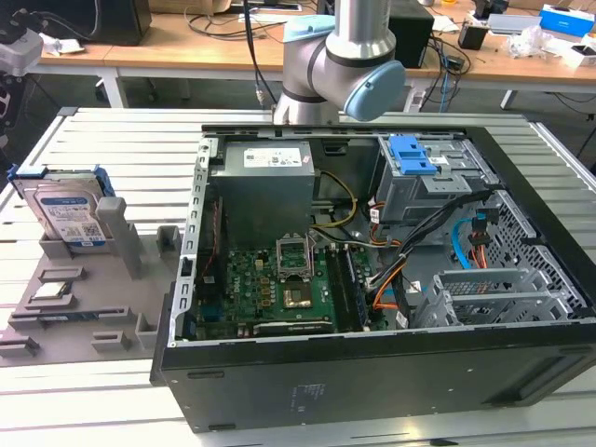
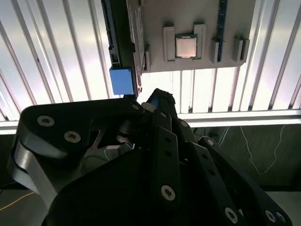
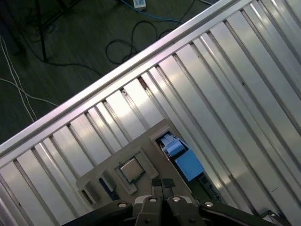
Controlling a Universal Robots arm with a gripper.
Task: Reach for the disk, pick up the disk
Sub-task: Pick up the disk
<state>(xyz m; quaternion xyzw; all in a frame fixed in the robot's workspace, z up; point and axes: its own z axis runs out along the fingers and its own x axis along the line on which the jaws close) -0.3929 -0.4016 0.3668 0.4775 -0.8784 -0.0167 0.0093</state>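
Standing on edge in a slot of the grey fixture (image 1: 93,307) at the exterior view's left, the disk (image 1: 65,212) turns its silver face toward the exterior camera. It carries a white-and-blue label with print I leave unread, and a blue plastic bracket runs along its rim. The fixture lies on the slatted aluminium worktop (image 1: 121,140), just beside the open computer case (image 1: 372,382). Inside the case I see a power supply (image 1: 265,186) with a white sticker, a green motherboard (image 1: 265,289) and a grey drive cage (image 1: 419,191) topped by a blue latch. The robot arm (image 1: 340,65) rises behind the case, with wooden desks (image 1: 177,51) beyond it.

Both wrist views add a look from above. In the first wrist view the disk (image 3: 186,162) appears edge-on, mostly as its blue bracket, and a square silver processor chip (image 3: 130,168) sits in a pocket of the fixture nearby. The gripper (image 3: 162,182) hangs over the fixture between chip and disk. Its fingertips are drawn together with nothing held, and it touches neither as far as I can see. Past the worktop's edge lies a dark floor (image 3: 70,42) strewn with cables.

In the second wrist view the black linkages of the gripper (image 2: 159,96) loom in the foreground. The blue bracket of the disk (image 2: 122,81) is just beyond the tips, and the chip (image 2: 186,46) lies farther off.
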